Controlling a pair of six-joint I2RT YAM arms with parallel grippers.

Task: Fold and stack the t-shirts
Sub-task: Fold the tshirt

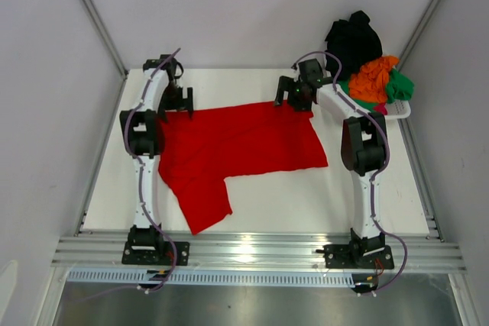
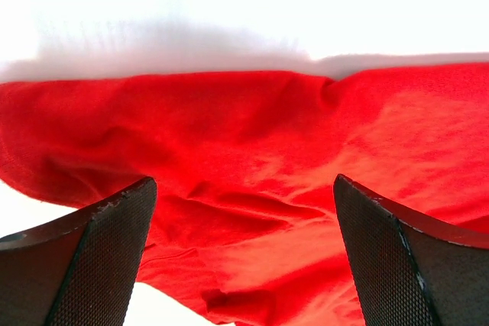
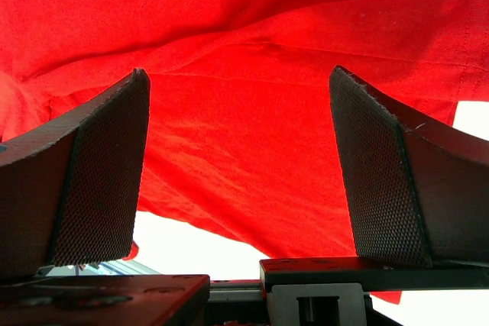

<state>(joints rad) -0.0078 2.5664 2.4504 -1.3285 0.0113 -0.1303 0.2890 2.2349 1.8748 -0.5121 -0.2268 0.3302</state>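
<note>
Black textured fingers of the left gripper are seen spread wide over the red t-shirt, clamped on nothing. The right gripper is likewise parted above the same cloth, near its far edge. This shirt is laid out across the middle of the tabletop, rumpled and not yet folded square. 1 black t-shirt, 1 orange t-shirt and 1 green t-shirt are heaped in the basket at the far right corner. No stack is formed, so most of the work is judged outstanding.
</note>
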